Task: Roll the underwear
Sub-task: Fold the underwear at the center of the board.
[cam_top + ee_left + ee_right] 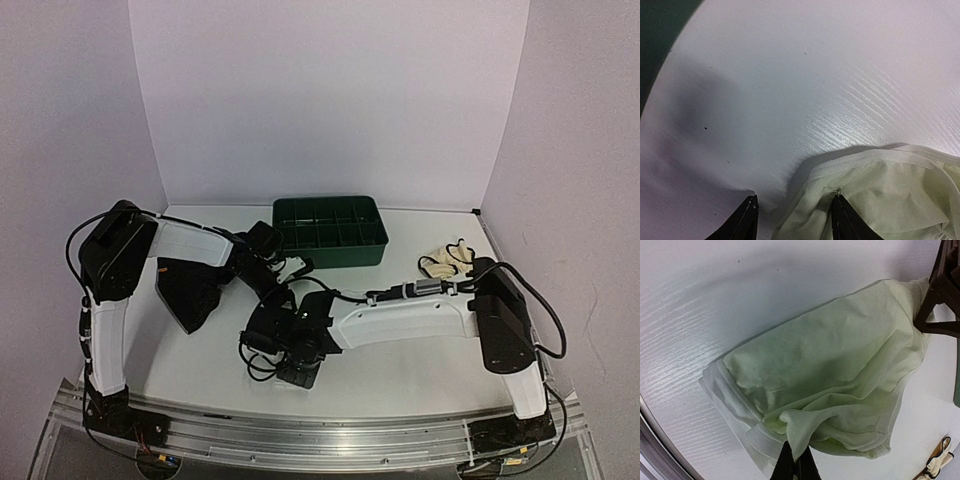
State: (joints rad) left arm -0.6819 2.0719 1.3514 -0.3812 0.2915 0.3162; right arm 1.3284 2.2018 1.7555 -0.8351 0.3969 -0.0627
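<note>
Pinches a fold of the pale mint underwear (830, 370) in the closed right claw (797, 455) near the front edge of the table (680, 315), straddles its far corner with the left claw (795, 199) parted, leaves bare white surface toward the green tray (330, 232) and plain walls (330, 100).
</note>
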